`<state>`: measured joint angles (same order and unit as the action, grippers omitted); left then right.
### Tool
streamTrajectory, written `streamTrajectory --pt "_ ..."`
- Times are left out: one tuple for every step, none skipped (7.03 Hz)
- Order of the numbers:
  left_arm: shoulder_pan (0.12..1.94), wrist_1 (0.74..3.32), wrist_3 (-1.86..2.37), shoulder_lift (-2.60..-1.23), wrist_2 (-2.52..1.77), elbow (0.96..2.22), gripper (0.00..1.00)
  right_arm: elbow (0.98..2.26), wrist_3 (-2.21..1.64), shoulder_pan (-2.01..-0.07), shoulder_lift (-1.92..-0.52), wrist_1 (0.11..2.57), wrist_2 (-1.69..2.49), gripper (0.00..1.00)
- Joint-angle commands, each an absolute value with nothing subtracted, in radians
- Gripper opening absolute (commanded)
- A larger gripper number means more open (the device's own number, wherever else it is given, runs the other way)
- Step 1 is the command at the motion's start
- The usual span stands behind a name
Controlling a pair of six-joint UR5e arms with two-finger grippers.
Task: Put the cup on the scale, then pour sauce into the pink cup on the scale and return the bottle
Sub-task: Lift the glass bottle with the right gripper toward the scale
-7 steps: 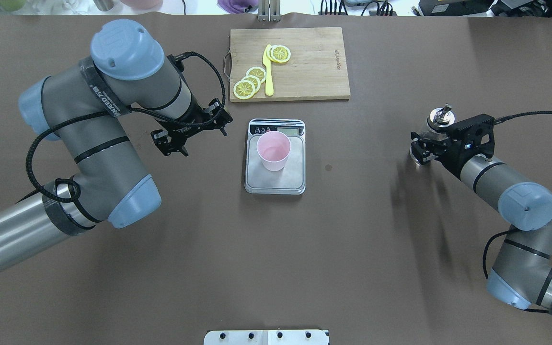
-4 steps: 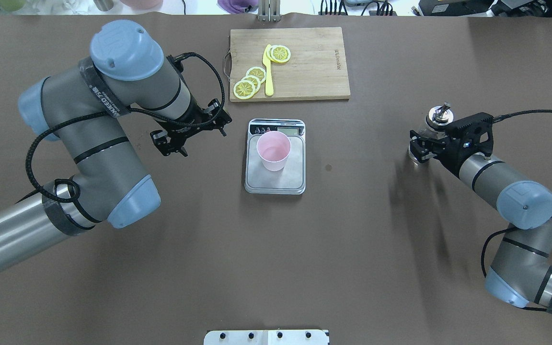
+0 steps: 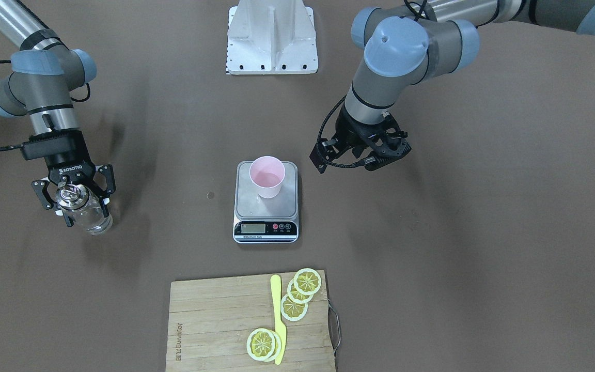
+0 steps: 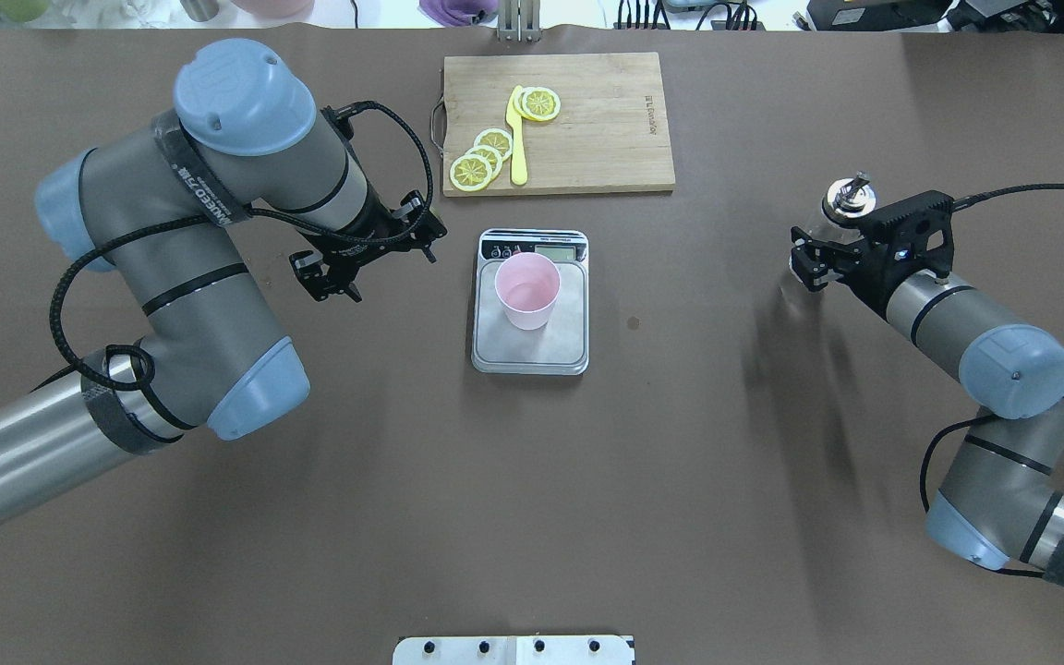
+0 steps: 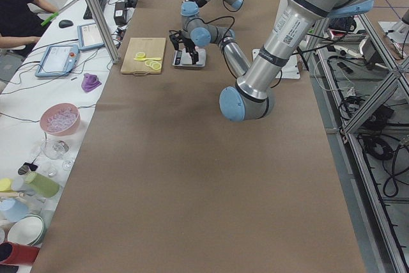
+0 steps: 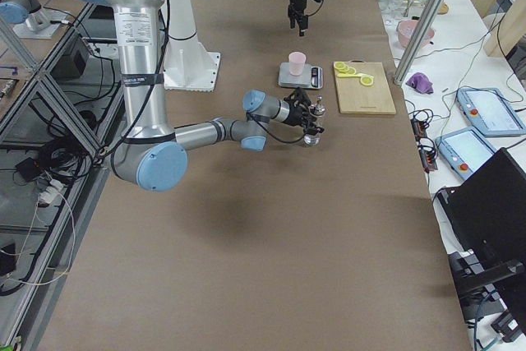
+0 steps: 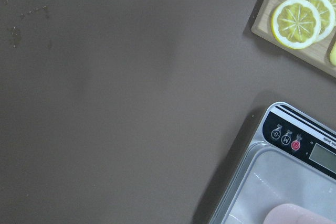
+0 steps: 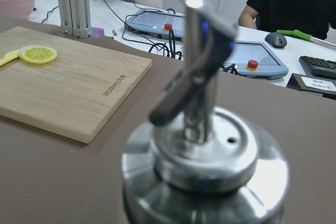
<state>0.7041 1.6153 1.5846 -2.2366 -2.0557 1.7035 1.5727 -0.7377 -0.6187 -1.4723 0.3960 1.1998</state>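
The right gripper [image 3: 78, 204] has its fingers clamped round the body of the bottle [image 3: 91, 219]. The left gripper [image 3: 362, 157] hangs spread wide and empty, just beside the scale [image 3: 266, 204].

pink cup [image 4: 526, 291], silver scale [image 4: 570, 343], yellow lemon slices [image 4: 471, 172], brown table [image 4: 532, 508]

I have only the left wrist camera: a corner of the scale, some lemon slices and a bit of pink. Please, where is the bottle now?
Observer: The bottle is far from the scale, out toward the robot's right, with the right hand closed around it.
Operator: Thank you. Is the cup fully on the scale?
Observer: Yes, the cup stands upright on it, well inside its edges.
Operator: And what is my left hand doing?
Observer: The left hand hangs open beside the scale, on the robot's left, holding nothing.
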Motion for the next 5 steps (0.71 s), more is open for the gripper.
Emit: streamTrajectory --pt "0.704 1.615 1.585 -2.237 -2.057 1.704 0.98 1.545 -0.736 -0.632 -1.412 0.420 1.195 0.00" --pt "0.704 1.615 1.585 -2.237 -2.057 1.704 0.98 1.536 -0.729 -0.641 -1.387 0.429 1.196 0.00" --pt "0.704 1.615 1.585 -2.237 -2.057 1.703 0.98 1.536 -0.726 -0.640 -1.359 0.483 1.193 0.00" --pt "0.704 1.615 1.585 -2.237 -2.057 1.703 0.98 1.545 -0.685 -0.649 -1.306 0.558 1.189 0.00" --pt "0.704 1.615 1.583 -2.238 -2.057 1.704 0.98 1.557 -0.613 -0.649 -1.284 0.618 1.161 0.00"
